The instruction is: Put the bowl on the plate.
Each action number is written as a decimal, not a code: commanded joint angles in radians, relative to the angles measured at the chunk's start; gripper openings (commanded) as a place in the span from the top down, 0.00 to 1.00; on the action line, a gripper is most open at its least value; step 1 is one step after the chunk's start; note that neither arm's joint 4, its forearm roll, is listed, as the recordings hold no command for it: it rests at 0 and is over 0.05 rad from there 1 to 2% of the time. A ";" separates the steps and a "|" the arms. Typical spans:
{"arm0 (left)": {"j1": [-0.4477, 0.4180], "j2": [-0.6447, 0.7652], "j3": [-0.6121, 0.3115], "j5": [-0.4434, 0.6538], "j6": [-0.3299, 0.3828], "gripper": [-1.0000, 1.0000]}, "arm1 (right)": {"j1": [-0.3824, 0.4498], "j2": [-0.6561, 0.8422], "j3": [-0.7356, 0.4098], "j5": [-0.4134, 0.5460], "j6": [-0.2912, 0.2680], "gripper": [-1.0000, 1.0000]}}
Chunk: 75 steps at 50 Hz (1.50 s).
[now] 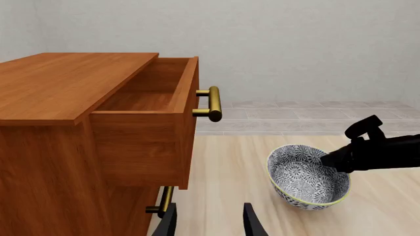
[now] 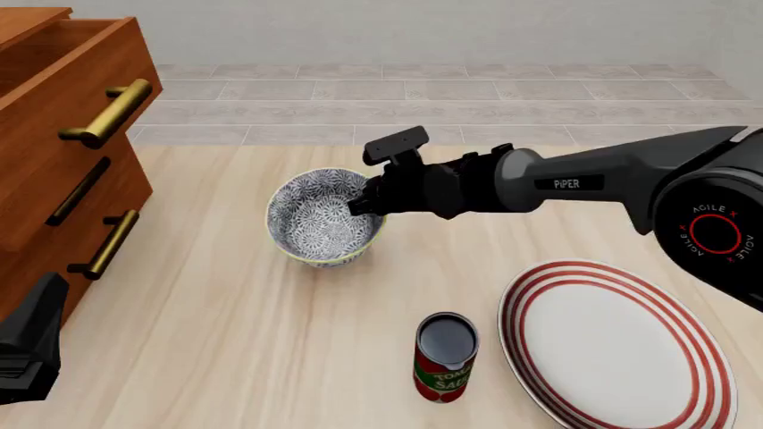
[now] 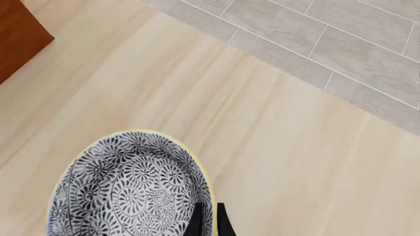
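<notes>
The bowl [image 2: 320,220] is sitting tilted on the wooden table [image 2: 238,340], toward the far middle, its patterned inside facing the near side, well apart from the plate [image 2: 620,344], which is lying flat at the near right corner. Between them, nearer the plate, a can [image 2: 446,357] is standing upright with a red and green label reading "TOMATO SAUCE" only in part. To the left a wooden dresser [image 2: 60,161] is standing with brass handles [image 2: 110,112], its top drawer [image 1: 154,98] hanging open. The right gripper [image 2: 361,204] is reaching in from the right and pinching the bowl's right rim, one finger inside and one outside, the two fingers [image 3: 195,221] lying nearly closed on the thin wall in the right wrist view. The arm behind it is carrying the words "PIPER" and "AGILEX". The left gripper [image 1: 210,223] is hanging beside the dresser with its fingers spread apart and nothing between them, well away from the bowl.
</notes>
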 commanded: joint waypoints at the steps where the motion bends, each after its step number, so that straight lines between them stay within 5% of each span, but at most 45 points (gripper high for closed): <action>1: 0.000 0.000 0.000 0.000 0.000 0.00 | 0.002 -0.050 0.031 -0.001 0.013 1.00; 20: 0.000 0.000 0.000 0.000 0.000 0.00 | -0.014 -0.184 0.089 -0.031 0.039 1.00; 52: 0.000 0.000 0.000 0.000 0.000 0.00 | -0.129 -0.427 0.345 -0.161 0.342 1.00; 75: 0.000 0.000 0.000 0.000 0.000 0.00 | -0.269 -0.643 0.578 -0.207 0.394 1.00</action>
